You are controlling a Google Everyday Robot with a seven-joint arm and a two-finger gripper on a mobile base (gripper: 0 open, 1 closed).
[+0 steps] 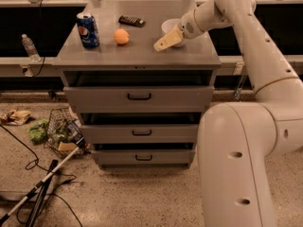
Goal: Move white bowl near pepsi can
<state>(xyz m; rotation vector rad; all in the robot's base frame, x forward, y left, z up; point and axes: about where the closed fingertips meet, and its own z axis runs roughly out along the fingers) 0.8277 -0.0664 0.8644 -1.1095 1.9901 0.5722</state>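
Note:
The white bowl (171, 26) sits at the right of the grey cabinet top (137, 56), partly hidden by my gripper. My gripper (162, 42) reaches in from the right. One cream finger (166, 39) lies across the bowl's front wall with its tip past the bowl's lower left, and the other finger is hidden. It is only starting to close on the bowl's near wall. The blue pepsi can (88, 30) stands upright at the left of the top, well apart from the bowl.
A small orange fruit (121, 36) lies between can and bowl. A dark flat object (131, 20) lies at the back. The cabinet has three drawers (138, 97). A water bottle (29, 47) stands on a ledge at left. Cables and clutter (57, 136) lie on the floor.

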